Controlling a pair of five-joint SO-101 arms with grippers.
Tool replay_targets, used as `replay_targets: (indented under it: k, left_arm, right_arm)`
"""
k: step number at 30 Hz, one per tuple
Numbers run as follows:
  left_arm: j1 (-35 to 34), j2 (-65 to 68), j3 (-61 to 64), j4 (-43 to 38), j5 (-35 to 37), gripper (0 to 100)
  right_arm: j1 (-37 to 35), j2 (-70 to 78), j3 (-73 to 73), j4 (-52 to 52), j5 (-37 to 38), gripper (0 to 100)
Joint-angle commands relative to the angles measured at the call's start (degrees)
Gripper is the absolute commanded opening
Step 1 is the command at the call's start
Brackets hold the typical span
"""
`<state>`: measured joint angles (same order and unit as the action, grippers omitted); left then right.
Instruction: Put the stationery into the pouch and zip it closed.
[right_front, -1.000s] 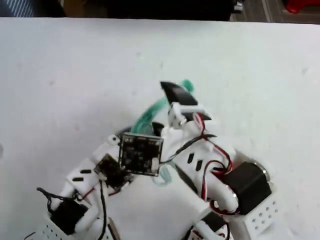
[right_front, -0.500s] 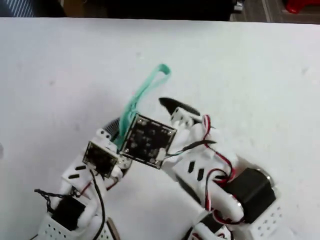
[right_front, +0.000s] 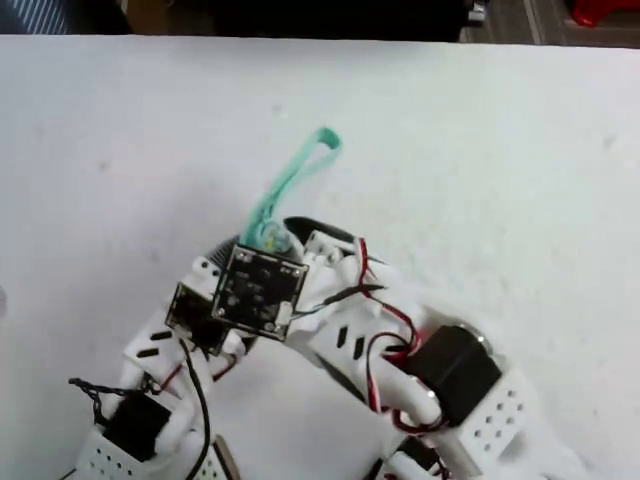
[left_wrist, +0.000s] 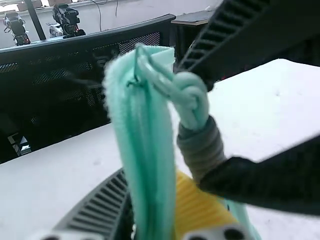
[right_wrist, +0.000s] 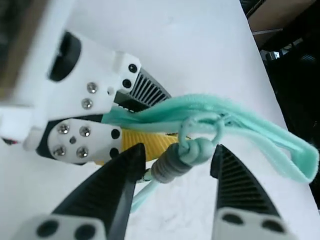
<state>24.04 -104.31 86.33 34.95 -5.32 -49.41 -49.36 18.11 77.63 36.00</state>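
A white table (right_front: 480, 150) spreads out under me, with a dark mesh panel (left_wrist: 60, 65) standing beyond its far edge. Both my arms lean in from the near edge and meet a little short of the table's middle.

My left pincer (right_wrist: 131, 116) is clamped on the mint-green pouch (right_front: 290, 180), gripping it at its lower end. The pouch stands on edge above the table, its free end slanting toward the far edge. Its zip runs along the edge that faces my left wrist camera. Right at that grip a yellow item (left_wrist: 197, 210) shows against the pouch; I cannot tell what it is.

A knotted mint cord (left_wrist: 192, 97) hangs from the zip's ring, and a grey bead (right_wrist: 167, 169) sits below the knot. My right pincer (right_wrist: 178, 155) is spread apart, with one dark finger on each side of that cord and bead. One finger (left_wrist: 260, 175) lies against the bead. The other stands apart from it, near the pouch's top. I cannot tell whether the zip is drawn fully along.
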Motion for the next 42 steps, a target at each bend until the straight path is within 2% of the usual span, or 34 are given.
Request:
replay_targets:
  k: [1,6,7,11,14,17,22,25,35,37,42]
  left_arm:
    - [-0.31,-0.66,-0.44,-0.79,0.70,2]
    - [-0.31,-0.66,-0.62,-0.44,0.70,2]
    - [-0.31,-0.66,-0.62,-0.44,0.70,2]
    - [-0.31,-0.66,-0.70,-0.62,0.70,3]
    - [-0.31,-0.66,-0.70,-0.44,0.88,14]
    - [-0.84,-0.66,-0.97,-0.26,6.42,20]
    - [-0.75,-0.66,-10.02,9.32,8.35,21]
    - [-0.40,-0.66,-13.63,12.57,8.35,20]
    - [-0.22,-0.66,-16.88,12.48,8.88,20]
    - [-0.22,-0.66,-16.70,12.84,10.29,17]
    - [-0.22,-0.66,-16.62,13.89,10.81,1]
  right_arm:
    - [-0.13,-0.04,0.79,-4.35,-0.44,19.5]
    - [0.04,-0.57,2.81,-7.60,0.00,2.1]
    - [0.04,-0.66,2.81,-7.96,0.00,1.0]
    - [0.04,-2.51,-0.09,-7.43,0.09,1.7]
    - [0.13,-3.03,-2.02,-7.43,0.18,1.8]
    - [0.13,-2.33,-2.46,-7.52,1.41,1.8]
    - [4.62,-1.19,-3.25,-8.75,5.27,1.8]
    - [7.34,-1.10,-4.13,-8.92,5.27,1.8]
    - [5.41,-1.10,-10.29,-7.16,2.55,1.7]
    - [5.49,-1.10,-10.20,-7.25,2.55,1.7]
    - [5.58,-1.10,-9.93,-7.16,2.55,1.7]
